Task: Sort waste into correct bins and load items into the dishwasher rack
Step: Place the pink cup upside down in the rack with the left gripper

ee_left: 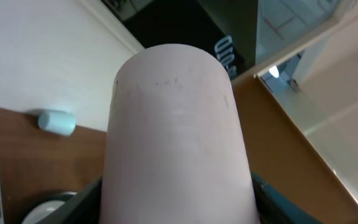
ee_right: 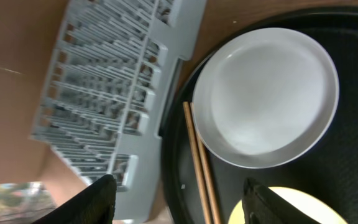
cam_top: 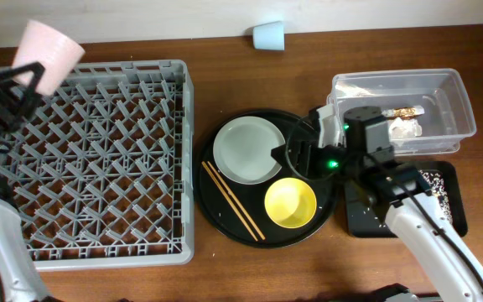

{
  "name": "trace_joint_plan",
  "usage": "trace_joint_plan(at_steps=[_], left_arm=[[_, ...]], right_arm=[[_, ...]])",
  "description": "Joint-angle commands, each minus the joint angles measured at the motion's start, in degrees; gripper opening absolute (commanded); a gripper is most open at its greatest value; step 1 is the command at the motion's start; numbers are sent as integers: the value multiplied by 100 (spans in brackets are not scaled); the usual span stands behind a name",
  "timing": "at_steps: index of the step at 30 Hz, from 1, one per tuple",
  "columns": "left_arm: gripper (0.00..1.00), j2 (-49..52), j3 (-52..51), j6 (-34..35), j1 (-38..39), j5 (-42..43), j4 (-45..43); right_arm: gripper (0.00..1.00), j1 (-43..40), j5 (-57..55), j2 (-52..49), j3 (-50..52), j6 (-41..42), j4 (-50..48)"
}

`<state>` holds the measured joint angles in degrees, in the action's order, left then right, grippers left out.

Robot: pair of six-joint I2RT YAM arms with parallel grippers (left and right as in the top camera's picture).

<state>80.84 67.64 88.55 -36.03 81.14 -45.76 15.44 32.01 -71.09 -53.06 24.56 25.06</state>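
Loading step: left gripper [cam_top: 25,77] is clamping pink cup [cam_top: 49,49] over rack [cam_top: 99,168], judging seating on pegs next; right gripper [ee_right: 185,200] is hovering, jaws apart, by plate [ee_right: 266,96]

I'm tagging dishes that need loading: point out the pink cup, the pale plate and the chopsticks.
pink cup [cam_top: 50,50]: overhead view, on its side wall.
pale plate [cam_top: 247,149]: overhead view, centre of its face.
chopsticks [cam_top: 233,200]: overhead view, midway along the pair.

**One faint marking, little else to read**

In the left wrist view, pale blue characters [ee_left: 224,50] are spotted on a dark panel [ee_left: 185,25], just behind the pink cup [ee_left: 176,137]. They are tilted and partly cut off. Rounded shapes like zeros are made out, nothing firmer. No other lettering can be read in any view.
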Motion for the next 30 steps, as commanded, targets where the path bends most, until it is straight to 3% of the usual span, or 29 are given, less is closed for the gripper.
trace_joint_plan(at_steps=[1, 4, 6, 8, 9, 10, 12, 16, 19, 25, 30], left_arm=[[48, 81, 632, -170, -26, -367, 393], [48, 79, 1464, -363, -26, -634, 1318], [48, 79, 2240, -973, -26, -918, 2282], [48, 79, 3488, -2741, -24, -1764, 5040], [48, 85, 4260, -4223, 50, -2806, 7082], [48, 92, 4708, -5213, 214, -3565, 8231], [47, 96, 5014, -6216, 614, -4317, 9213], [47, 483, 5018, -7543, 1974, -6028, 10504], [47, 1292, 5018, -7993, 2828, -6653, 11169], [41, 3226, 5018, -8417, 3595, -6704, 11768], [42, 4059, 5018, -8415, 3753, -6701, 11794]], right_arm=[[66, 396, -868, 22, -17, -188, 11], [66, 682, -1419, 22, -17, -190, 98], [66, 750, -1519, 22, -17, -299, 142], [66, 748, -1519, 22, -20, -315, 164], [66, 748, -1519, 22, -17, -317, 166], [66, 748, -1519, 22, -17, -334, 166], [66, 748, -1561, 22, -17, -337, 175], [66, 748, -1622, 22, -17, -337, 293], [66, 748, -1624, 22, -17, -337, 385], [67, 748, -1626, 20, -17, -339, 442], [67, 748, -1790, 22, -17, -470, 564]])
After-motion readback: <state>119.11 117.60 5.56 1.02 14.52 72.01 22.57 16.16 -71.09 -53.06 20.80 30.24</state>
